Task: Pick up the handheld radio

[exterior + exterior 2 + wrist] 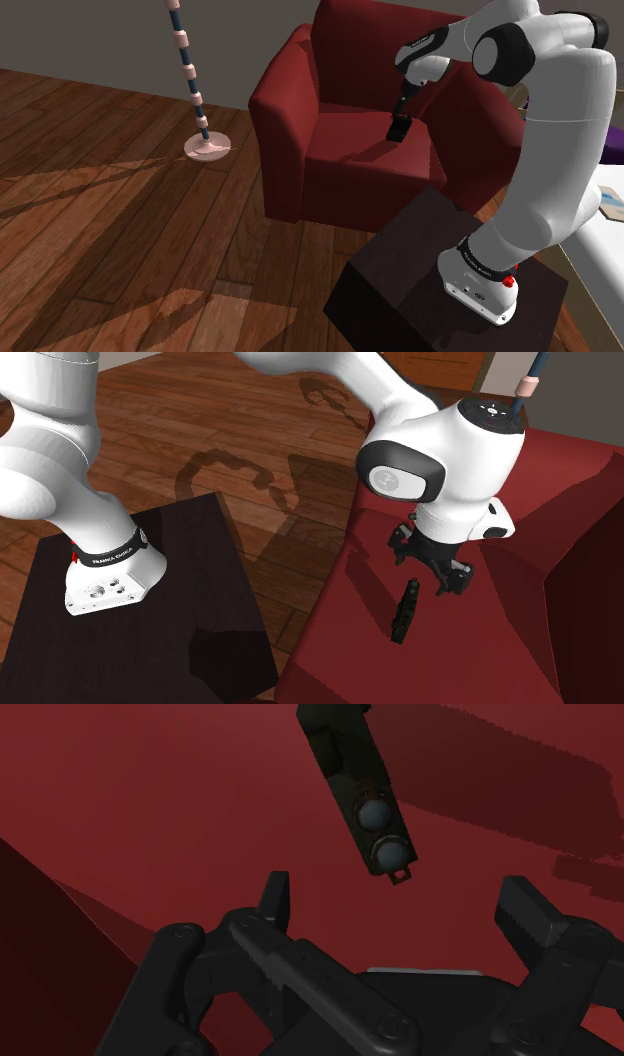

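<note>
The single white arm (560, 130) rises from its dark box stand (400, 260) and bends over one deep-red upholstered armchair (340, 150). Its wrist is turned down so the black two-finger gripper (430, 568) hangs just above the seat. The jaws stand wide apart and hold nothing, and the one slim black handheld radio (362, 794) rests on the seat cushion just beyond the fingertips, untouched. One floor pole (190, 70) with pink and dark bands stands on the brown plank floor (100, 200), well apart from the chair.
</note>
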